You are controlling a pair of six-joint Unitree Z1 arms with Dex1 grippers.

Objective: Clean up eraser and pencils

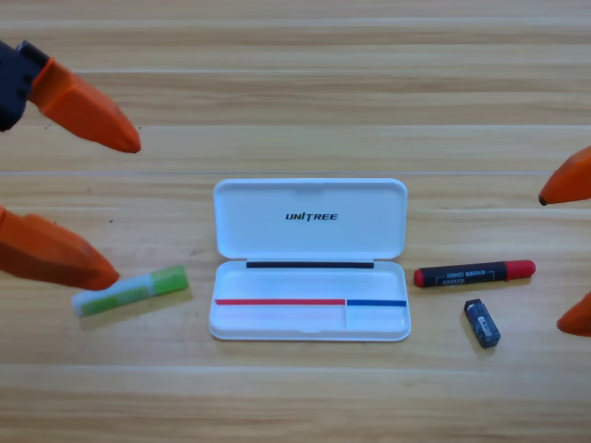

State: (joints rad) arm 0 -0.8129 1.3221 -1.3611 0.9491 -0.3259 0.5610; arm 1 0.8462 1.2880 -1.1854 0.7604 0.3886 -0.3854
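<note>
1. Sitting open in the middle of the pale wooden desk [295, 397]: white hard-plastic hinged case [310, 314] with a UNITREE logo on the raised lid. Tray part nearest the bottom edge, nothing from the task in it.
2. Just left of the case, lying on the wood at a slight tilt: thick pale white-green pencil [130, 291] with a bright green end, green end pointing toward the case, not touching it.
3. Just right of the case, lying nearly level: thick black pencil with red ends [475, 273] and small print along the barrel. Close to the case's right edge but apart from it.
4. Below that one, near it but separate: small dark navy-black rectangular eraser [482, 323] with a pale label, tilted a bit.
5. Far left edge: left gripper [127, 209], partly cut off, 2 orange jaws spread wide, holding nothing, lower tip just beside the white-green pencil's pale end.
6. Far right edge: right gripper [551, 261], only the 2 orange jaw tips showing, spread apart, gripping nothing, near the red-ended pencil and the eraser.
</note>
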